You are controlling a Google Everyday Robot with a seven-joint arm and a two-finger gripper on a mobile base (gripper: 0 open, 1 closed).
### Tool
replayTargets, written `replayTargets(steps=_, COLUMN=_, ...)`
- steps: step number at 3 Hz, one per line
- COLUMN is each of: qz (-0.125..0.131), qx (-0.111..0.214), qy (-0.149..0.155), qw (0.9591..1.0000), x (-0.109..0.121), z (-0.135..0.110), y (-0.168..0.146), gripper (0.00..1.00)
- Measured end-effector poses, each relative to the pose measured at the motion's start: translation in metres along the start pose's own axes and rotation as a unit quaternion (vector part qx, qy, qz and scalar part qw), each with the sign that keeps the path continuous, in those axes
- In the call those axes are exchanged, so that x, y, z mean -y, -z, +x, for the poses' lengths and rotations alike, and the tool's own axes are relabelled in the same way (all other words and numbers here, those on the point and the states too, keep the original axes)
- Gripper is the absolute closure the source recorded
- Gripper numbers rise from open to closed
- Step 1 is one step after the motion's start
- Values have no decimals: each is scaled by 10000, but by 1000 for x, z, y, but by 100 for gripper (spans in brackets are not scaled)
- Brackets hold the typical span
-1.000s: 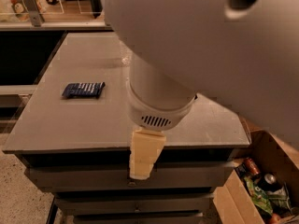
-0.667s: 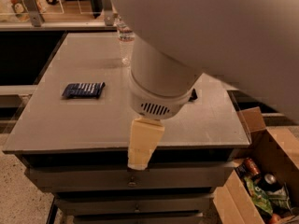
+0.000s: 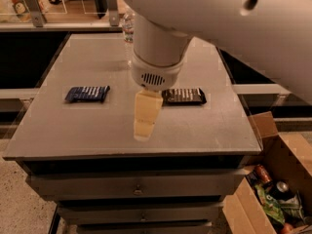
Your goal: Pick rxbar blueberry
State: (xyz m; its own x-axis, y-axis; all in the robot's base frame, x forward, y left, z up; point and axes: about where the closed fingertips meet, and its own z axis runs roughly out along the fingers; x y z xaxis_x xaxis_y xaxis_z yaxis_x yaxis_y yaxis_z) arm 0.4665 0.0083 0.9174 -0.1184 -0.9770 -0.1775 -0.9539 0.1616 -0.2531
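Pincer (image 3: 144, 115) over table (image 3: 209, 128) ctr; rxbar blueberry (image 3: 87, 93) lies flat, long axis L-R.

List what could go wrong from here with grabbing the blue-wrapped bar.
1. Wrong bar: the gripper hangs over the table close beside the dark brown bar, while the rxbar blueberry lies farther off on its other side. Both look the same size, so a mix-up seems possible.
2. The rxbar blueberry lies flat on the tabletop, so a grasp may push it rather than lift it.
3. The arm covers much of the view, which could hamper aiming.
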Motion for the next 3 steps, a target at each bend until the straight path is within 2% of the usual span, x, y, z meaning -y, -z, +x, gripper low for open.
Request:
replayTargets(steps=1, qz=-92, qx=39, qy=8, qw=9999, x=29, z=-11, y=-26, gripper=0)
replayTargets(steps=2, qz=-99, qx=210, qy=22, qw=9997, x=52, z=-28, y=-43, gripper=0)
replayTargets(steps=3, qz=-77, qx=438, qy=75, qw=9990, x=72, z=-56, y=-58, gripper=0)
